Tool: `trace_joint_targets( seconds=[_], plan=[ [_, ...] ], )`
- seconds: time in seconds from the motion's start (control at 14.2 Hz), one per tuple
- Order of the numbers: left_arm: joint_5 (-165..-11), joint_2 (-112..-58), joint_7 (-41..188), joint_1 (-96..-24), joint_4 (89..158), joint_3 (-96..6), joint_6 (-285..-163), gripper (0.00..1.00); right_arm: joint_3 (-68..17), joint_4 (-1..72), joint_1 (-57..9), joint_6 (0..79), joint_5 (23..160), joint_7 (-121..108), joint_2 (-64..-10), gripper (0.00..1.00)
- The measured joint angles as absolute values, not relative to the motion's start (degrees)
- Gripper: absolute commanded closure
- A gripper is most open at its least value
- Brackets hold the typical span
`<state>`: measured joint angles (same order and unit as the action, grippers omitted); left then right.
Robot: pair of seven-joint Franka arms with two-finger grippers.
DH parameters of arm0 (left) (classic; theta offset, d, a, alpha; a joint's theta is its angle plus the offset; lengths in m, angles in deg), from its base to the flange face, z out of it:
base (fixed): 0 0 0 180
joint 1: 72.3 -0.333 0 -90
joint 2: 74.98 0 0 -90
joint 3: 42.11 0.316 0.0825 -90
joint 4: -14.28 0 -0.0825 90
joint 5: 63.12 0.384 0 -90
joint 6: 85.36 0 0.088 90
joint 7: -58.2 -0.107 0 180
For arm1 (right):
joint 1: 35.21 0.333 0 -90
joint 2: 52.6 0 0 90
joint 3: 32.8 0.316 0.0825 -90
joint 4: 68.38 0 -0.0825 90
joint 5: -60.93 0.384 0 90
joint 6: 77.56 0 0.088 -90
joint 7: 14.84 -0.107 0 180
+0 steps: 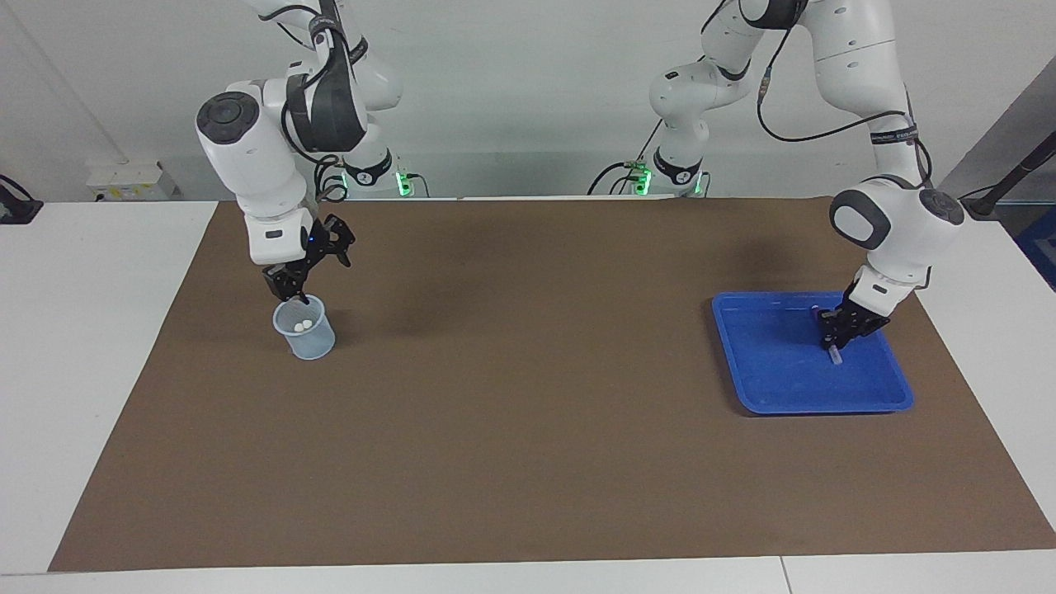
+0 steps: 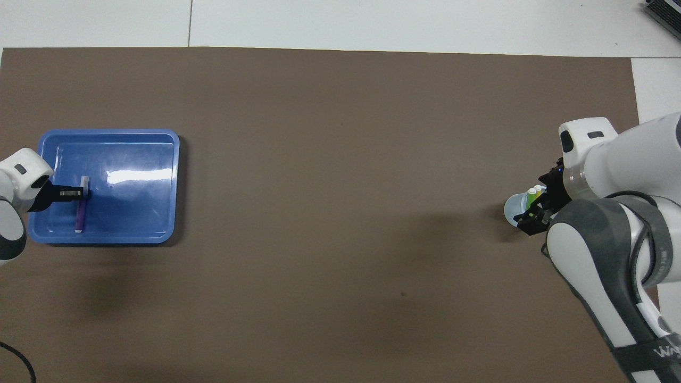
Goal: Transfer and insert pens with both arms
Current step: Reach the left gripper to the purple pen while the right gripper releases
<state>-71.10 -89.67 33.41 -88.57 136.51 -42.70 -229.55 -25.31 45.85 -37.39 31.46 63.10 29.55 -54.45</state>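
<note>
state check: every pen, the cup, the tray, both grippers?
purple pen: lying flat in the tray
green pen: standing in the cup
yellow pen: standing in the cup beside the green one
cup: upright, two pens inside
blue tray: only the purple pen in it
left gripper: shut on purple pen
right gripper: open, empty, above the cup
</note>
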Motion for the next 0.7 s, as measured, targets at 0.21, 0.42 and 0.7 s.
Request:
trace_joint_targets(
  seconds=[0.21,0.42,0.7],
  plan=[
    [-71.10,-89.67,33.75,-88.57,136.51,-42.72,-229.55,1.00,-24.26,45.27,-37.25,29.33,66.01,23.16,-54.46,0.00],
    [-71.10,-89.68,36.19,-88.52,136.23,-43.04,-228.83,1.00,-23.33,44.94,-37.19,27.84,70.32,15.90,-54.50,0.00],
    [-71.10,-89.14,44.26,-86.71,130.66,-43.94,-217.73,1.00,-19.31,44.78,-37.11,27.66,76.84,2.95,-54.55,0.00]
  ],
)
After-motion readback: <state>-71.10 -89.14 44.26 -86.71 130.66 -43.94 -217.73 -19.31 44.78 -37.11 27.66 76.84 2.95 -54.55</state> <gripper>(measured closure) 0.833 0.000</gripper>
